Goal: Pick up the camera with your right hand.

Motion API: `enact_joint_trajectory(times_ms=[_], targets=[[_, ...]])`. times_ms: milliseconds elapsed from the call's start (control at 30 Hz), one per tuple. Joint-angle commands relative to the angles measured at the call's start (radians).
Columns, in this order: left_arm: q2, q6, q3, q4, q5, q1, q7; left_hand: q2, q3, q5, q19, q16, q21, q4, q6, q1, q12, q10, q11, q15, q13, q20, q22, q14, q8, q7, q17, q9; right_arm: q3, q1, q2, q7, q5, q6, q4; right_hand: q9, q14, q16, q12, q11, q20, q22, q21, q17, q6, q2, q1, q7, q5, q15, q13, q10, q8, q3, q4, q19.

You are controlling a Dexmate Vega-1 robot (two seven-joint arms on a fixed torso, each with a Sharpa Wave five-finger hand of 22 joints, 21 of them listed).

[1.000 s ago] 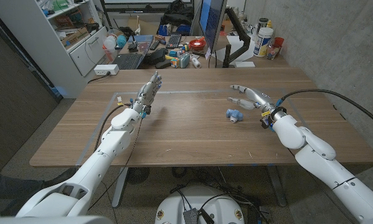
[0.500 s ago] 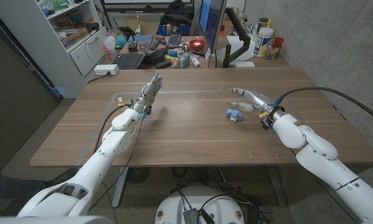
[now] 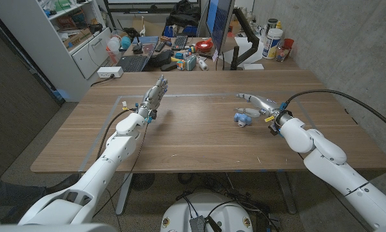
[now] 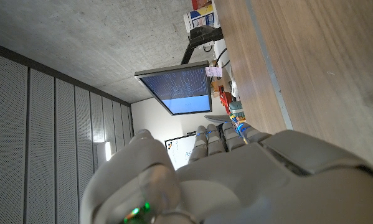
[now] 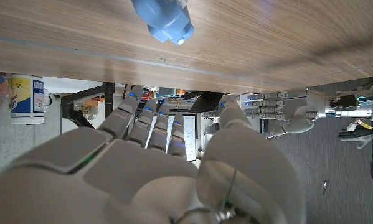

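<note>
1. The camera (image 3: 243, 118), a small blue object, lies on the desk (image 3: 193, 138) just beside the right hand (image 3: 257, 102), on its palm side.
2. The right hand is open, fingers spread, holding nothing.
3. The left hand (image 3: 154, 95) is well apart, also open.

You get even, soft indoor light from above, bright enough to read the wood grain of the table (image 3: 193, 138). Shadows are faint and short: a small one lies beside your left hand (image 3: 155, 95). The head view bends straight lines near its edges. In the wrist views the near hand surfaces are blurred, and a monitor (image 4: 177, 87) glows blue against dim concrete.
</note>
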Motion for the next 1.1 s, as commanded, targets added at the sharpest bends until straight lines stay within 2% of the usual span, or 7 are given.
enact_joint_trajectory(times_ms=[33, 533, 700, 1100], targets=[[0.001, 0.004, 0.000, 0.001, 0.003, -0.003, 0.005, 0.003, 0.002, 0.003, -0.001, 0.003, 0.005, 0.006, 0.007, 0.006, 0.005, 0.002, -0.001, 0.001, 0.005, 0.005, 0.001, 0.006, 0.003, 0.002, 0.003, 0.003, -0.018, 0.012, -0.002, 0.010, -0.005, -0.019, 0.019, 0.004, 0.000, -0.002, -0.004, 0.001, 0.012, 0.002, -0.003, 0.002, -0.007, -0.001, 0.007, -0.002, 0.003, 0.004, 0.001, -0.016, -0.002, 0.008, 0.001, 0.000], [0.004, 0.011, 0.001, -0.010, 0.007, 0.001, 0.009, 0.003, 0.002, 0.003, -0.002, 0.002, 0.005, 0.006, 0.007, 0.006, 0.005, 0.002, -0.001, 0.001, 0.005, 0.006, 0.001, 0.005, 0.003, 0.002, 0.003, 0.003, -0.040, 0.009, -0.011, 0.029, -0.014, -0.041, 0.020, 0.005, -0.011, -0.004, -0.008, 0.002, 0.026, 0.002, -0.003, 0.003, -0.037, -0.016, 0.012, -0.011, 0.005, 0.019, 0.002, -0.047, -0.005, 0.006, 0.000, -0.002], [0.005, 0.012, 0.000, -0.016, 0.006, 0.006, 0.012, 0.003, 0.002, 0.003, -0.002, 0.002, 0.005, 0.006, 0.008, 0.005, 0.005, 0.002, -0.001, 0.001, 0.005, 0.007, 0.001, 0.005, 0.003, 0.003, 0.003, 0.003, -0.044, 0.007, -0.021, 0.045, -0.024, -0.057, 0.013, 0.005, -0.020, -0.005, -0.008, 0.000, 0.045, 0.002, -0.003, 0.003, -0.042, -0.025, 0.016, -0.014, 0.006, 0.026, 0.002, -0.056, -0.003, 0.004, 0.000, -0.003], [0.011, 0.020, -0.002, -0.038, 0.005, 0.022, 0.022, 0.003, 0.002, 0.003, -0.003, 0.003, 0.005, 0.006, 0.010, 0.005, 0.005, 0.002, -0.002, 0.003, 0.005, 0.009, 0.002, 0.006, 0.003, 0.000, 0.003, 0.003, -0.055, 0.019, -0.039, 0.071, -0.042, -0.075, 0.014, 0.005, -0.032, -0.005, -0.011, 0.002, 0.061, 0.002, -0.003, 0.003, -0.057, -0.043, 0.022, -0.021, 0.010, 0.039, 0.002, -0.084, -0.002, 0.000, -0.002, -0.006]])
